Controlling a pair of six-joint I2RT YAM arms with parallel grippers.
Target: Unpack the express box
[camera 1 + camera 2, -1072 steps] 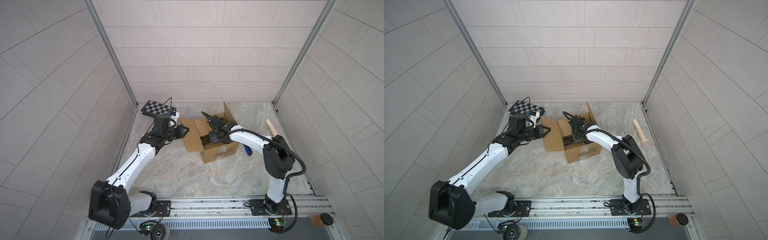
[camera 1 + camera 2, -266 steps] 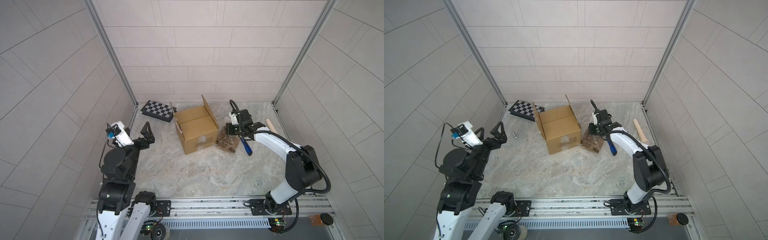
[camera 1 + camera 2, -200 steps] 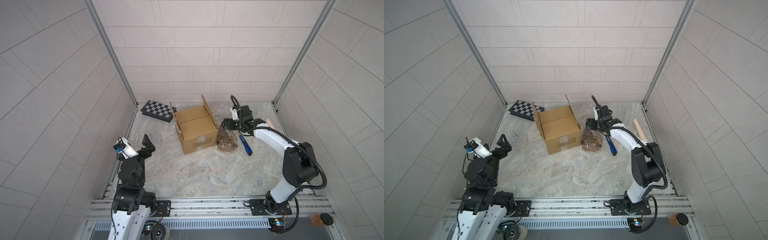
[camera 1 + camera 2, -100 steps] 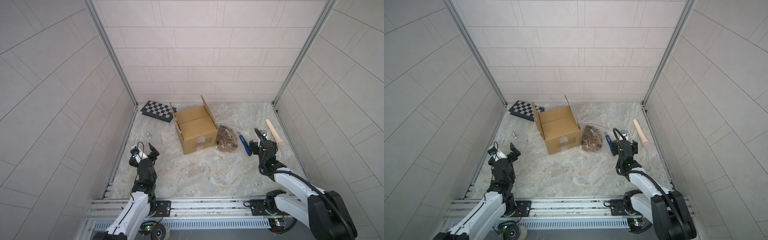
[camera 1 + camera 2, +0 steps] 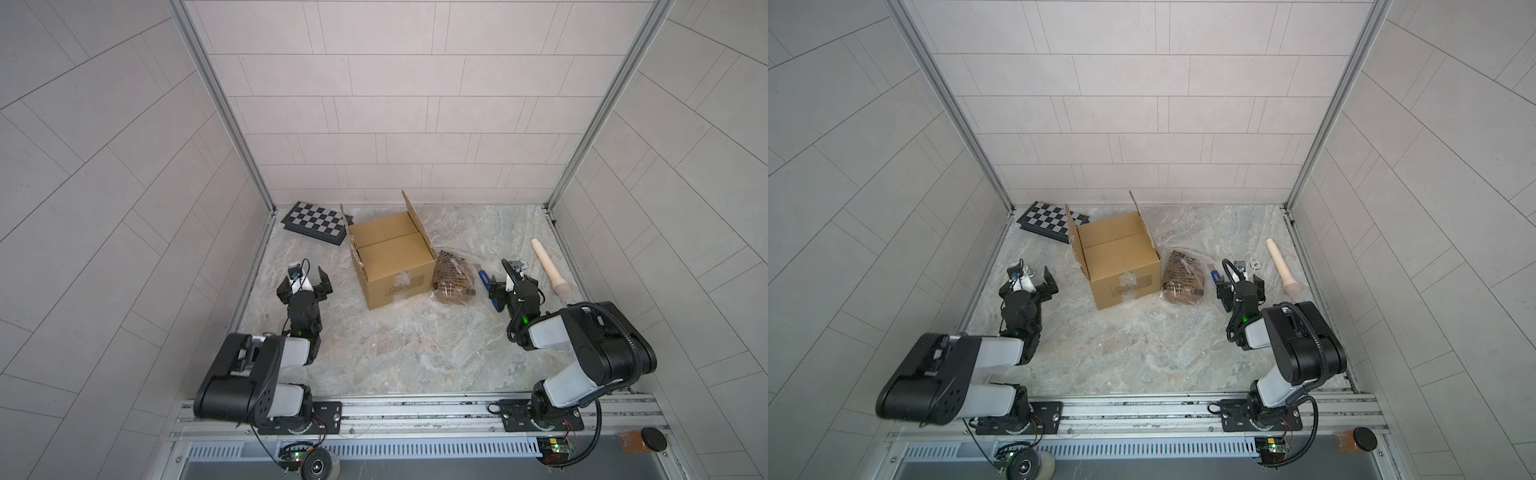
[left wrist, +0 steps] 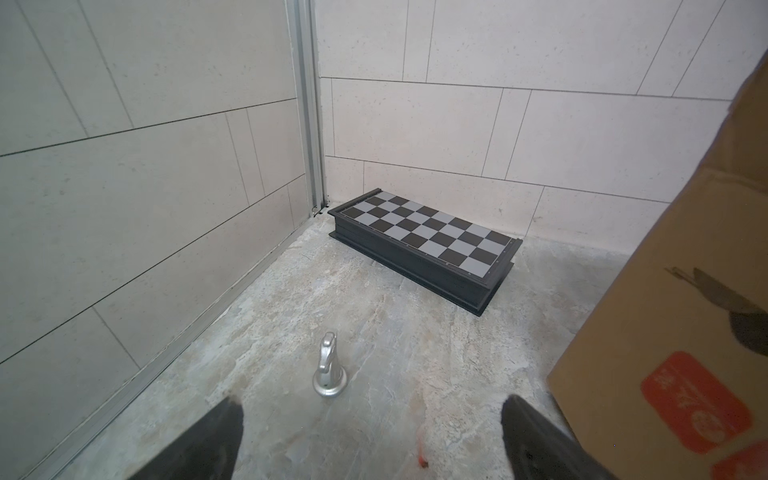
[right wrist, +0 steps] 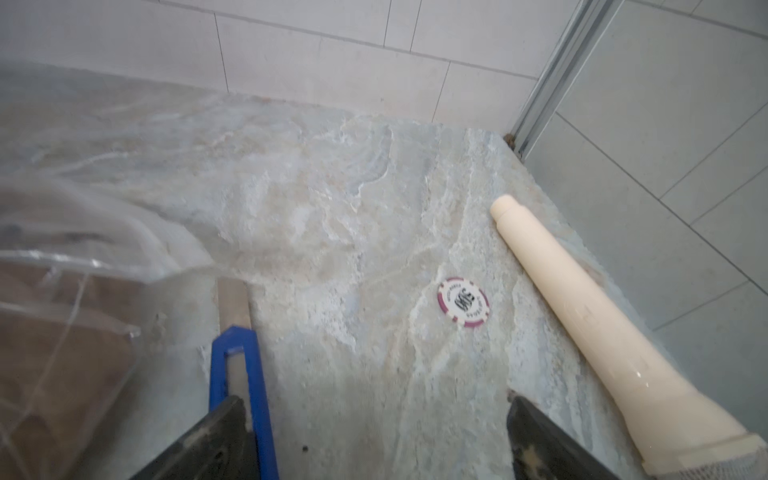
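I see the express box (image 5: 390,257) standing on the counter (image 5: 395,345) toward the back wall, between the chequered board (image 5: 316,222) and a clear bag (image 5: 451,282) of something brown that lies just beside its right wall. Two side flaps stand up, I think so that the opening stays free. The bag lying outside tells me, as I judge, that the content is already taken out. Both arms sit folded low near the rail, which I read as a rest pose. The left fingers (image 6: 208,440) are spread fully wide and hold nothing, with a small silver chess piece (image 6: 329,372) on the counter ahead of them. The right fingers (image 7: 540,436) are equally wide and empty. A blue knife (image 7: 237,374) is partly covered by one right finger. I cannot tell if the box is empty: its top shows only a brown surface with a seam, maybe inner flaps, maybe the bottom. The bag is blurred in the right wrist view, and the left wrist view cuts off the box.
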